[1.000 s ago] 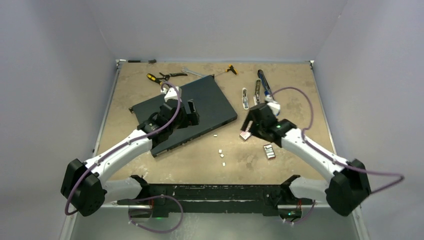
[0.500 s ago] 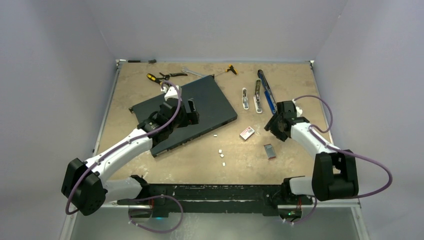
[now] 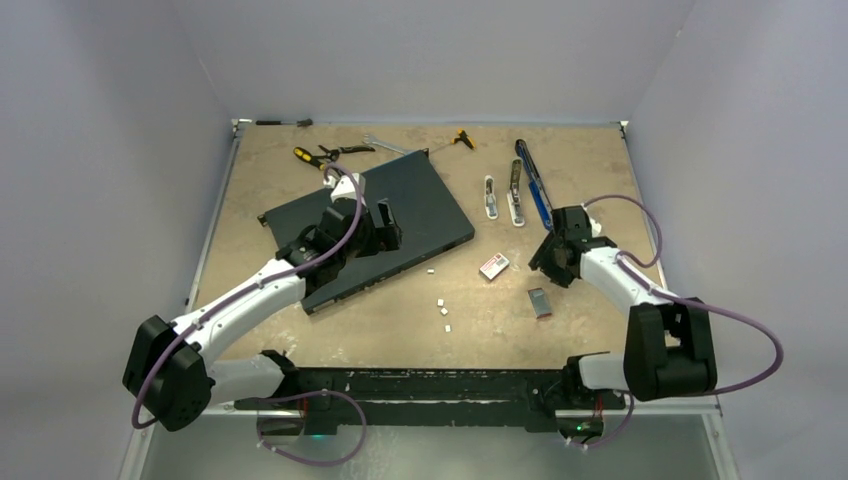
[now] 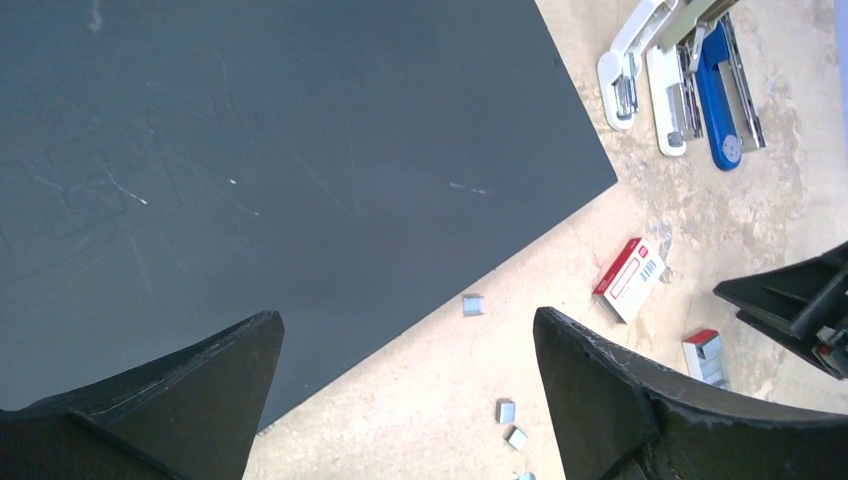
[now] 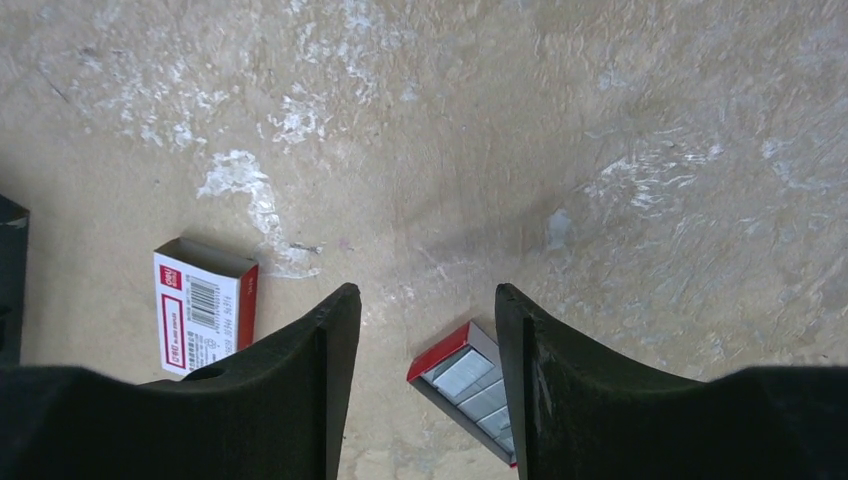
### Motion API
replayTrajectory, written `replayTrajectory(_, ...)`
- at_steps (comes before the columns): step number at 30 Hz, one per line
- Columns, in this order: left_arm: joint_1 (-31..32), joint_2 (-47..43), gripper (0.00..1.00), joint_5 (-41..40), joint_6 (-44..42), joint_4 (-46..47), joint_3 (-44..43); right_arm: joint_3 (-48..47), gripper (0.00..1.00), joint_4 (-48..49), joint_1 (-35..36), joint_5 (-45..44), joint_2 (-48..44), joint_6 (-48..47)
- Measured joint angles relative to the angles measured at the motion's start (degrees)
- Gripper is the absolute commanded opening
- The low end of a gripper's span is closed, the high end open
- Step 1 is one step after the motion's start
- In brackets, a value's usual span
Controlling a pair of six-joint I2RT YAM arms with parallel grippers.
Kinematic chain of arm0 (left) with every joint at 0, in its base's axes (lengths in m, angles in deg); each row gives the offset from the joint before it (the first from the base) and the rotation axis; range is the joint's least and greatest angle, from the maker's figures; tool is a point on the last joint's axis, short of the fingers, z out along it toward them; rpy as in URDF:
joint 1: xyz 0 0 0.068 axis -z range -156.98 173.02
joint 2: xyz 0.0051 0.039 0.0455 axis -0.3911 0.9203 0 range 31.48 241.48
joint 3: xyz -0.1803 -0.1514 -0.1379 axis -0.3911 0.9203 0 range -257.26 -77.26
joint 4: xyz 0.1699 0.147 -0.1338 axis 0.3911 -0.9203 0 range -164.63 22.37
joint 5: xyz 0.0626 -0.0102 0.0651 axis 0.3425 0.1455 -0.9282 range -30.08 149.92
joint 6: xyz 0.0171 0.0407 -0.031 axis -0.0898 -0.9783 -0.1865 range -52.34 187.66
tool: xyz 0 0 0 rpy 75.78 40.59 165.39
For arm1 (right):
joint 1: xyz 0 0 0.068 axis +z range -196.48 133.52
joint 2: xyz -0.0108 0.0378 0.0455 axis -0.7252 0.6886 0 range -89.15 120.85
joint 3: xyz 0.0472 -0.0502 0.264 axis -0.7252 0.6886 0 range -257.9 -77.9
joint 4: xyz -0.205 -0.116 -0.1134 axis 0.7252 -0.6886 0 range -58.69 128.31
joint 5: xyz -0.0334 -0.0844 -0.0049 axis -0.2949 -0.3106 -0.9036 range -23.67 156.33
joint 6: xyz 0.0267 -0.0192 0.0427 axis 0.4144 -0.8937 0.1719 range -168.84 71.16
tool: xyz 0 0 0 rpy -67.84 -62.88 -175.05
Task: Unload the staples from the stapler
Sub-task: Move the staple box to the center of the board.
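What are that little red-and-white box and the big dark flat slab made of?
The small red-and-white box looks like thin matte cardboard: open folded end, printed barcode. The large dark grey flat slab seems hard and smooth, perhaps painted metal or plastic; fine pale scratches mark its dull surface.

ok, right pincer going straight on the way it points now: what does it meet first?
Probably the bare beige tabletop, just past the small red-ended open tray of silver staples near the part-open right pincer. Depth is unclear.
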Motion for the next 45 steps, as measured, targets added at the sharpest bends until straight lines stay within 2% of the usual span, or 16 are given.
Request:
replayTrajectory(11, 0.0, 0.37, 0.93, 2.14, 0.52, 0.79, 0.68, 1.62, 0.53, 0.55, 8.41, 1.03, 3.32, 1.29)
replayTrajectory(23, 0.0, 0.37, 0.93, 2.27, 0.59, 0.81, 1.33, 3.39, 0.52, -0.81, 11.54, 1.51, -0.68, 3.23)
replayTrajectory(25, 0.0, 0.37, 0.93, 2.27, 0.66, 0.79, 1.42, 3.39, 0.57, -1.07, 12.31, 1.66, -1.55, 3.63)
replayTrajectory(30, 0.0, 0.37, 0.93, 2.27, 0.72, 0.79, 1.42, 3.3, 0.77, -1.79, 13.03, 1.38, -3.96, 5.79)
replayTrajectory(37, 0.0, 0.35, 0.93, 2.43, 0.26, 0.74, 1.42, -1.46, 0.95, -10.86, 13.11, -3.8, -5.81, 10.73)
replayTrajectory(40, 0.0, 0.35, 0.93, 3.1, -0.11, 0.74, 1.4, -2.43, 0.99, -14.56, 13.11, -5.38, -5.86, 12.79)
replayTrajectory(45, 0.0, 0.35, 0.93, 4.02, -0.55, 0.74, 1.4, -2.38, 0.99, -19.98, 13.11, -6.67, -5.73, 14.95)
